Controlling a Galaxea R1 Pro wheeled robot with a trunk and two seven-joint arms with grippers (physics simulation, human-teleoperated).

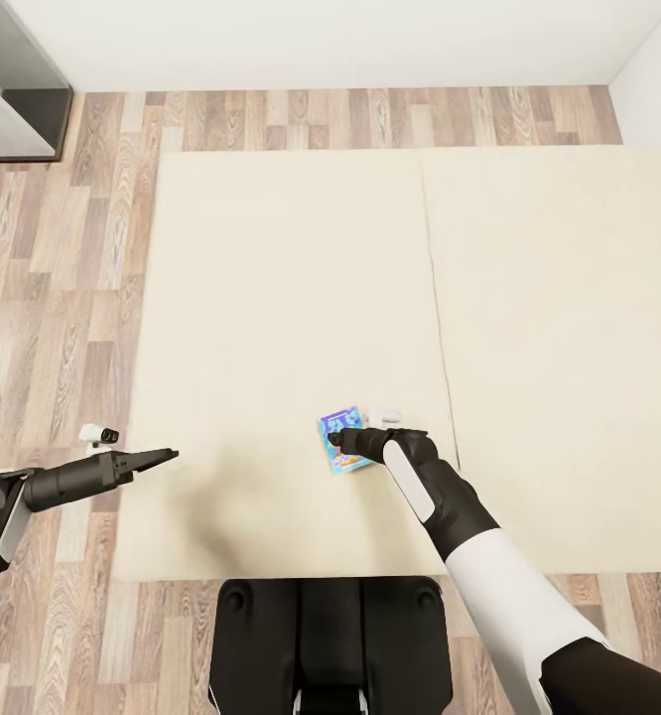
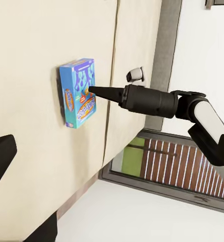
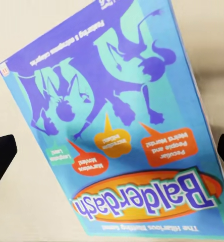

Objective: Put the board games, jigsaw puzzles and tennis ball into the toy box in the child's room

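Closest to our head camera is our own dark base [image 1: 330, 645], with the foot edge of the bed [image 1: 271, 298] just beyond it. On the beige mattress lies the blue board game [image 1: 342, 444], flat, face up, close to the seam between the two mattress halves. Its long axis runs roughly away from us toward the far wall, tilted a little; in the right wrist view the "Balderdash" title [image 3: 147, 194] sits at the end nearer our body and reads upside down.

Our right gripper [image 1: 338, 438] hangs directly over the box, and in its wrist view the two dark fingertips [image 3: 2, 156] stand spread wide, one off each long side of the box, touching nothing.

Our left gripper [image 1: 162, 457] hovers over the mattress near its left edge, well apart from the box; its fingertips [image 2: 1, 156] frame the wrist view far apart, so its jaws are spread and empty. Wood-plank floor [image 1: 53, 278] lies left of the bed.
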